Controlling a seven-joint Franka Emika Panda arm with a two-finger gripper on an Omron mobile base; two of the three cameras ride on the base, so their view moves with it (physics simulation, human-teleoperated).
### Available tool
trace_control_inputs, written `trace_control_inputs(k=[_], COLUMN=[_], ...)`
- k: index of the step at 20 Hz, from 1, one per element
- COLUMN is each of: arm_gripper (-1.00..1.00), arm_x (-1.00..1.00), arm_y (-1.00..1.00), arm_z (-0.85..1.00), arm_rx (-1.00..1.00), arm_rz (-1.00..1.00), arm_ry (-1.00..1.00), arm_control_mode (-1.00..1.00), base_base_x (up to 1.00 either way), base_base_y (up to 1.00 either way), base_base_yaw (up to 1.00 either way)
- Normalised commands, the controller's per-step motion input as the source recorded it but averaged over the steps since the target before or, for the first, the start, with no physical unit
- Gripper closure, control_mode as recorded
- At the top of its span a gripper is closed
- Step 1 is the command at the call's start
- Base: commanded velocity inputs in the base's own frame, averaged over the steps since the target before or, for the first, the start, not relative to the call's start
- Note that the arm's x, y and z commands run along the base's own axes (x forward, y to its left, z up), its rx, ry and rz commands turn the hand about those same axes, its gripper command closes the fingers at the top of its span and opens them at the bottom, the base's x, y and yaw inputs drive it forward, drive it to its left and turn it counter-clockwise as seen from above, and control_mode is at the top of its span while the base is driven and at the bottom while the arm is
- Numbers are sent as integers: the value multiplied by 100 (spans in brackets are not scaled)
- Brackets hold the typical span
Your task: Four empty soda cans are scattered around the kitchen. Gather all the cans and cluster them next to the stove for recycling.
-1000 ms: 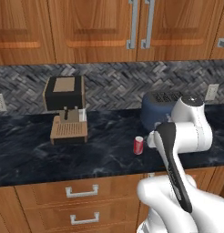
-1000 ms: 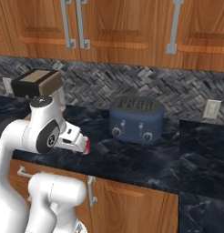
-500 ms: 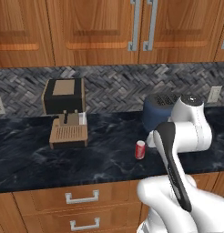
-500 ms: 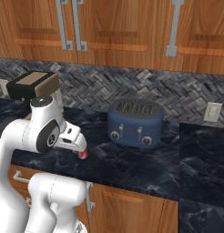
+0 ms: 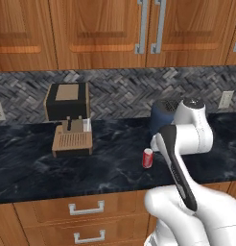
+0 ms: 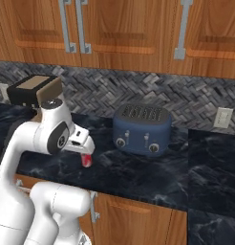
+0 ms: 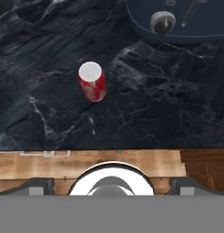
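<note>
One bright red soda can [image 5: 147, 158] stands upright on the black marbled counter [image 5: 105, 158], near its front edge and left of the blue toaster. It also shows under my hand [image 6: 86, 161]. Seen from above, the can [image 7: 92, 82] has a silvery top and lies ahead and a little left of my gripper [image 7: 112, 185]. The gripper hangs above the counter's front edge, well clear of the can, with its fingers [image 7: 40, 184] spread wide and nothing between them. The stove and the other cans are out of view.
A blue toaster [image 6: 141, 129] sits at the back of the counter, right of the can, its knobs [image 7: 160, 21] facing me. A black and tan coffee machine [image 5: 68, 117] stands far left. Wood drawers [image 5: 86, 209] run below and wall cabinets above.
The whole scene has slid slightly down in both base views, so the camera has moved a little. The can stays in place on the counter and the arm's pose has shifted a little.
</note>
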Motion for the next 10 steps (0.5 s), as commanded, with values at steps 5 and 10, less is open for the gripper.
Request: trace_control_inputs(k=[5,10], arm_gripper=[-100,-100], arm_x=[43,36], arm_y=[0,1], arm_z=[-3,-7], arm_rx=[0,0], arm_rz=[1,1], arm_ry=[6,10], arm_control_mode=[-100,-100], base_base_x=[0,0], base_base_y=[0,0], base_base_yaw=[0,0])
